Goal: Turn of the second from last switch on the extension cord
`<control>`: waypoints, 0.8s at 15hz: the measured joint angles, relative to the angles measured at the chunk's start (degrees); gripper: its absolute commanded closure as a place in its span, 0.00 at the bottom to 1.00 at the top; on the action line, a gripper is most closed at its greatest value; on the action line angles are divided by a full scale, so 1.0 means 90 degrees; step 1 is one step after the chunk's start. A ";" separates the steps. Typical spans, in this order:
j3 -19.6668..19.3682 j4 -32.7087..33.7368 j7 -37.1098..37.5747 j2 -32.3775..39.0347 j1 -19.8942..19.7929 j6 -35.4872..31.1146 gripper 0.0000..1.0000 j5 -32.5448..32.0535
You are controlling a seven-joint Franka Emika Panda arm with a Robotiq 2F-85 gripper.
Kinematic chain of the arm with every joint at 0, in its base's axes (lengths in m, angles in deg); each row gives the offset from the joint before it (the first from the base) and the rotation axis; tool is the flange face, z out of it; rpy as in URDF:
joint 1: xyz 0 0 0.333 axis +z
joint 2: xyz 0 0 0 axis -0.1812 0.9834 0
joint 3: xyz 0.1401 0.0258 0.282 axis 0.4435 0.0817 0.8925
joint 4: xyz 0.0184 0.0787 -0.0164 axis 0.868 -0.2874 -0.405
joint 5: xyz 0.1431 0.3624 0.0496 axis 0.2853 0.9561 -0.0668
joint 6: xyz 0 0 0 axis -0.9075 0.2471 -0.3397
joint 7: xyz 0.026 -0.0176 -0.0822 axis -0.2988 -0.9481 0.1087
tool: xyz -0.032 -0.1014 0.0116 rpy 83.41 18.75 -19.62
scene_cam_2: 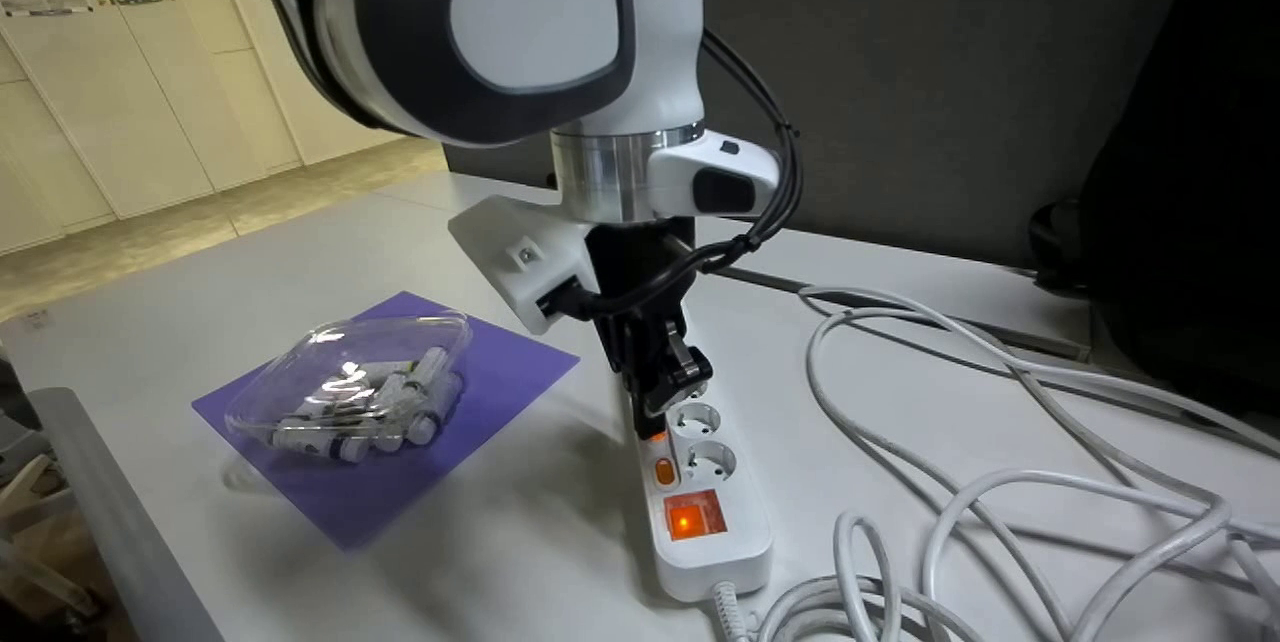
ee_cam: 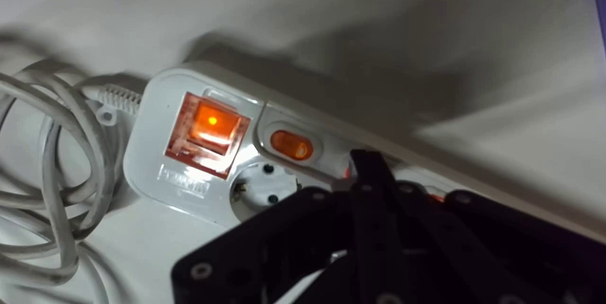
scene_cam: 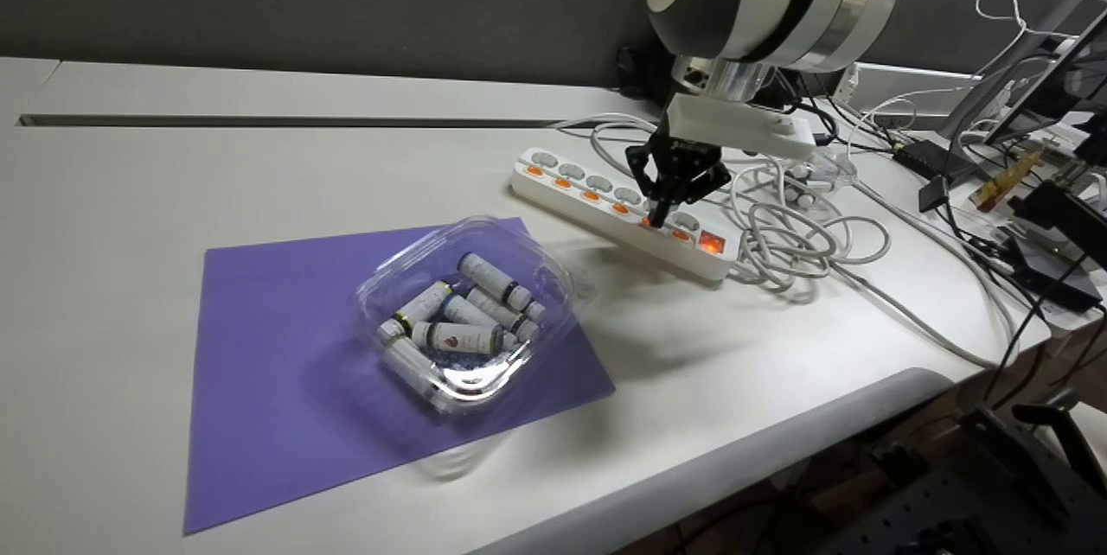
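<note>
The extension cord [scene_cam: 597, 216] is a long white power strip lying on the table. It also shows in both exterior views [scene_cam_2: 705, 565] and in the wrist view [ee_cam: 154, 121]. A large square switch [ee_cam: 215, 126] glows orange at its cable end. Beside it is a small orange switch [ee_cam: 291, 145]. My gripper [ee_cam: 367, 157] is shut and empty, pointing down, with its tips at the following small switch [ee_cam: 347, 171], which they mostly hide. The gripper tips also show in both exterior views [scene_cam: 657, 220] [scene_cam_2: 652, 422]. I cannot tell whether they press the switch.
A clear plastic box [scene_cam: 467, 313] of small bottles stands on a purple sheet [scene_cam: 259, 365]. Loose white-grey cables [scene_cam: 796, 244] lie by the strip's cable end. A dark partition [scene_cam: 303, 2] stands behind the table. A monitor and more cables are at the far right.
</note>
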 measured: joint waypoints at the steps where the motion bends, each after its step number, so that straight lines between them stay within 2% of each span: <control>1: -0.0001 0.0024 0.0013 0.0009 0.0000 0.0042 1.00 0.0000; 12: 0.0000 0.0486 0.0024 0.0223 -0.0024 0.0657 1.00 0.0121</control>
